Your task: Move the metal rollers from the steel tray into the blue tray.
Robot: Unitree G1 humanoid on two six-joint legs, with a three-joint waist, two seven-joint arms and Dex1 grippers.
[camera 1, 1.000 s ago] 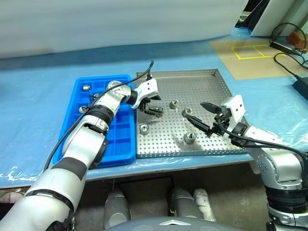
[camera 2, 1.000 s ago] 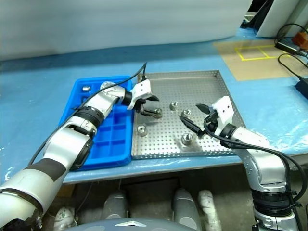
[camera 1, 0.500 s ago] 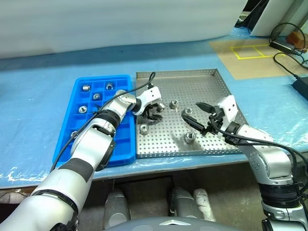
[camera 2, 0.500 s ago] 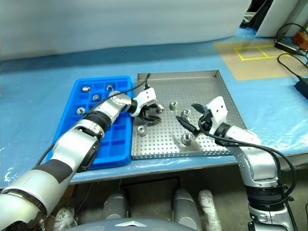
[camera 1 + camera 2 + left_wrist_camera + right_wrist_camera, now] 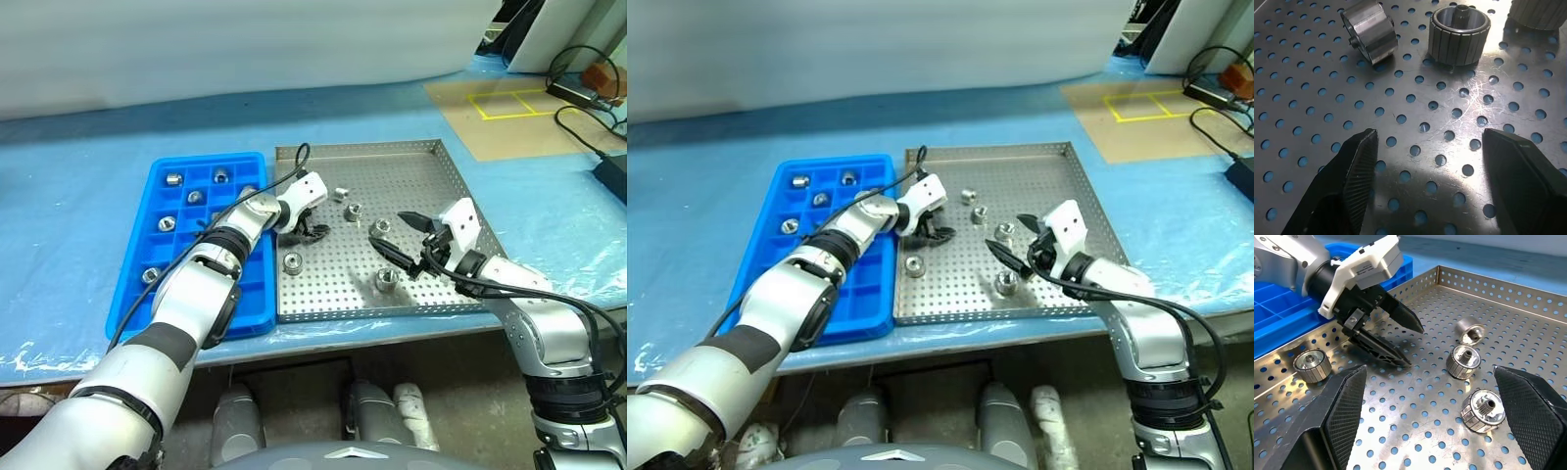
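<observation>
The steel tray holds several metal rollers: one near its left edge, one lying on its side, one upright, one beside it and one at the front. My left gripper is low over the tray floor, open, with bare perforated metal between its fingers; two rollers lie just beyond it. My right gripper hovers open above the tray's right half, empty. The blue tray lies left of the steel tray with several rollers in its compartments.
Both trays rest on a table under blue film. A taped yellow square on brown board and black cables are at the far right. The table's front edge runs just below the trays.
My left gripper has sunk toward the tray floor and its wrist has turned. A roller lying on its side now shows beyond it. The right gripper has stayed about where it was.
</observation>
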